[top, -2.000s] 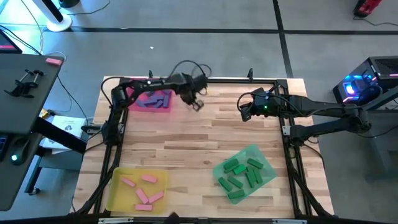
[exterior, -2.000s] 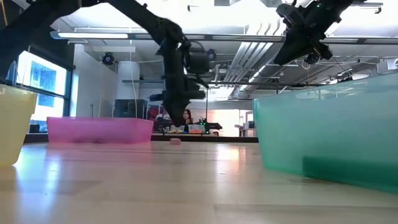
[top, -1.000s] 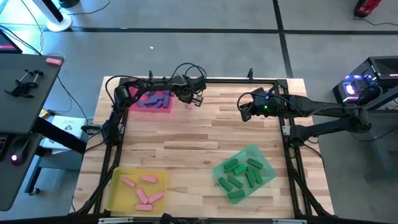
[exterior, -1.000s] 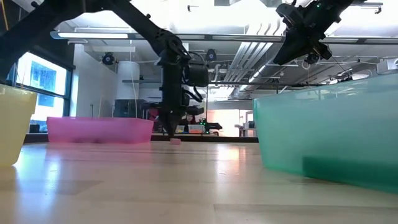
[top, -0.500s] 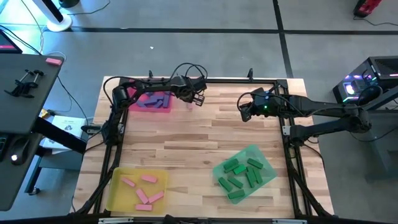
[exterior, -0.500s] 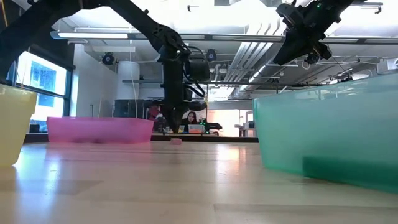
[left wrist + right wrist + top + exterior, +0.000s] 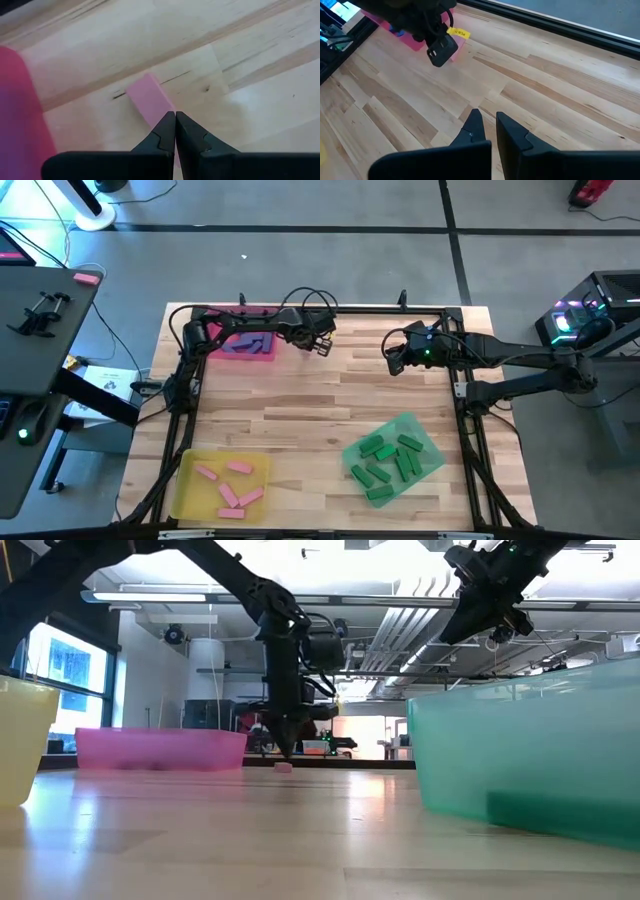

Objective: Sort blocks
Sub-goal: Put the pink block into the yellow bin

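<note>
A pink block (image 7: 149,97) lies flat on the wooden table near its far edge, just right of the pink tray (image 7: 243,342); it also shows in the low view (image 7: 284,767). My left gripper (image 7: 175,115) is shut, pointing down, with its tips just over the block's near end; in the low view (image 7: 287,751) a small gap shows between the tips and the block. My right gripper (image 7: 489,117) hangs above the far right of the table (image 7: 395,360), its fingers a narrow gap apart and empty.
The pink tray holds purple-blue blocks (image 7: 250,343). A yellow tray (image 7: 190,490) with pink blocks stands at the near left. A green tray (image 7: 425,442) with green blocks stands at the near right. Bare wood lies between them.
My left gripper, shut throughout, has shifted a little toward the table's right edge and stays low, now over the pink block. The block has not moved.
</note>
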Tool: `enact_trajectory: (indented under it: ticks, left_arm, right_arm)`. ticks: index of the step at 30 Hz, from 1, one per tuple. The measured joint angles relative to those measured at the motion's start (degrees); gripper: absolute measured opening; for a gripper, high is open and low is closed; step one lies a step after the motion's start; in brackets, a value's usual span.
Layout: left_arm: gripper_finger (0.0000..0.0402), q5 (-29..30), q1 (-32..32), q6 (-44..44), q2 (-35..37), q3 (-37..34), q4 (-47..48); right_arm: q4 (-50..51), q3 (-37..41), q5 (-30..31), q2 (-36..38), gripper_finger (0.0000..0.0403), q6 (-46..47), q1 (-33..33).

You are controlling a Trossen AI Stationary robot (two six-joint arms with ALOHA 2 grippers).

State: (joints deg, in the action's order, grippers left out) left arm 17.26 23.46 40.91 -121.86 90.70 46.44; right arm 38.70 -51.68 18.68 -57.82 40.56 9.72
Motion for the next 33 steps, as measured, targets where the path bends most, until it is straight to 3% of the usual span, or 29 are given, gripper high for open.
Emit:
enact_trajectory:
  ticks: [16, 20, 25, 31, 33]
  left_arm:
    - [0.0000, -2.1, -0.4, -2.8, -1.5, 0.2, 1.7]
    - [0.0000, -5.6, -1.9, -17.7, -1.5, 0.2, 4.7]
    - [0.0000, -15.3, -5.9, -39.8, -1.3, 0.2, 17.2]
    - [0.0000, -27.1, -12.6, -48.8, -1.9, -0.1, 25.4]
    - [0.0000, -26.2, -14.2, -48.6, -1.9, 0.1, 25.9]
  right_arm:
    - [0.0, 0.0, -0.1, 0.0, 0.0000, 1.0, 0.0]
    - [0.0, 0.0, -0.3, 0.0, 0.0000, 1.5, 0.0]
    - [0.0, 0.0, -0.4, 0.0, 0.0000, 0.9, 0.0]
    - [0.0, 0.0, -0.4, 0.0, 0.0000, 0.5, 0.0]
    - [0.0, 0.0, -0.4, 0.0, 0.0000, 0.0, 0.0]
